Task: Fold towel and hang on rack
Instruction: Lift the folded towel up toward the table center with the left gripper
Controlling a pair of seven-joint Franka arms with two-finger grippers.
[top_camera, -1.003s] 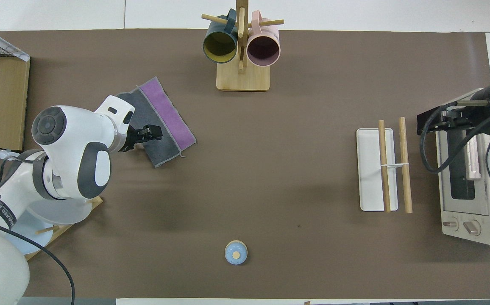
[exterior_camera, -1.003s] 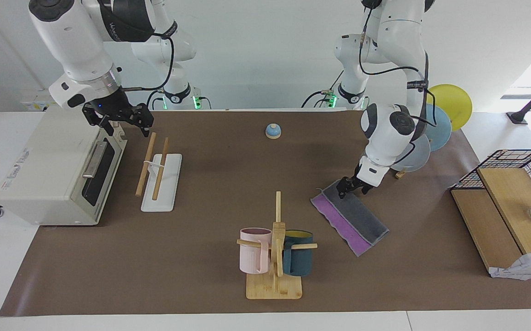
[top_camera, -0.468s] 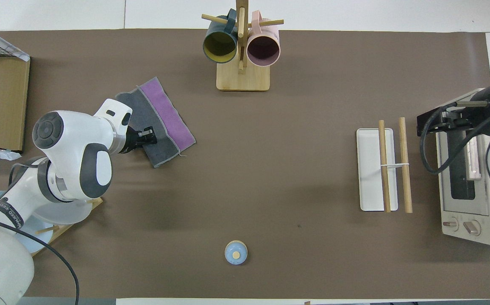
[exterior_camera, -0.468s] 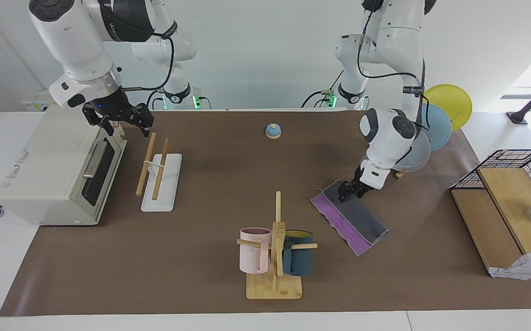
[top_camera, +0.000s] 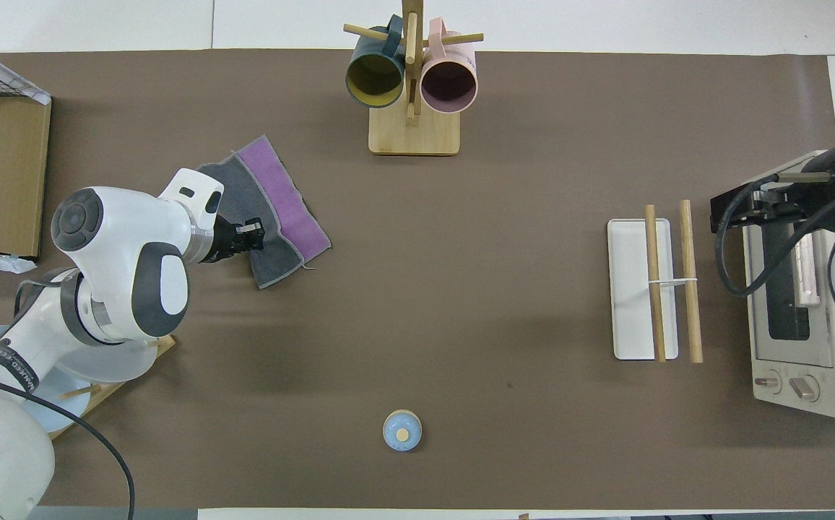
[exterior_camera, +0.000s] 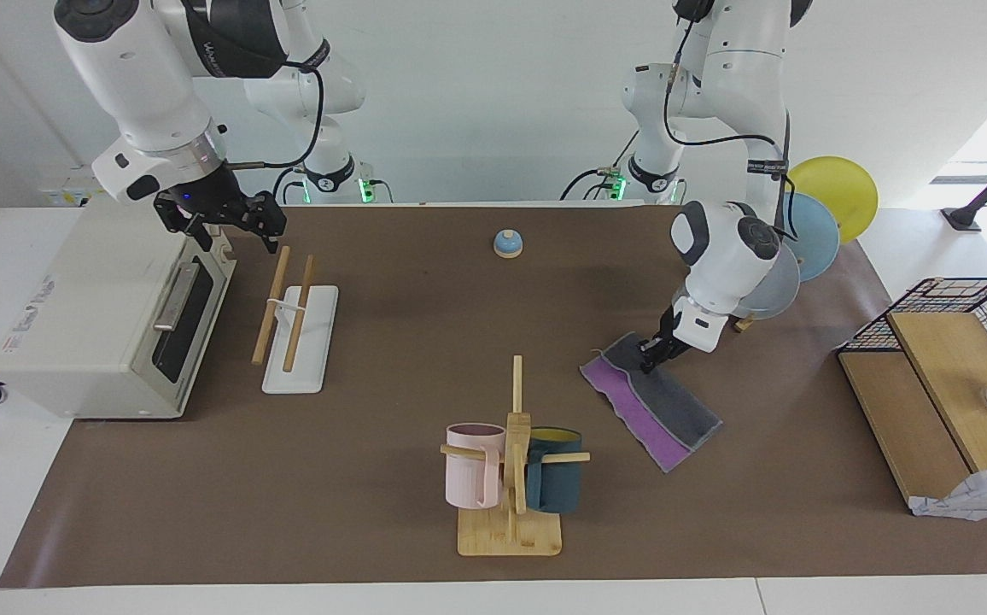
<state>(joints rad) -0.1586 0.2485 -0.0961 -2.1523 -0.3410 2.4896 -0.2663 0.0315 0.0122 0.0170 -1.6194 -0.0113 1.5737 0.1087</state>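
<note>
The towel (exterior_camera: 673, 406) lies folded on the brown mat toward the left arm's end, its grey face on top with a purple strip along one side; it also shows in the overhead view (top_camera: 284, 195). My left gripper (exterior_camera: 651, 354) is down at the towel's end nearer the robots, shut on the grey layer (top_camera: 251, 235). The rack (exterior_camera: 297, 342), two slanted wood rods on a white base, stands toward the right arm's end (top_camera: 630, 289). My right gripper (exterior_camera: 233, 226) waits open over the rods' upper ends, beside the toaster oven.
A mug tree (exterior_camera: 511, 461) with pink and teal mugs stands farther from the robots than the towel. A blue bell (exterior_camera: 507, 244) sits near the robots. A toaster oven (exterior_camera: 92, 316) is beside the rack. A plate stand (exterior_camera: 809, 231) and a wire basket (exterior_camera: 946, 359) are at the left arm's end.
My left gripper's fingers have narrowed onto the towel's grey layer, and the towel has shifted slightly with it. The right arm has not moved.
</note>
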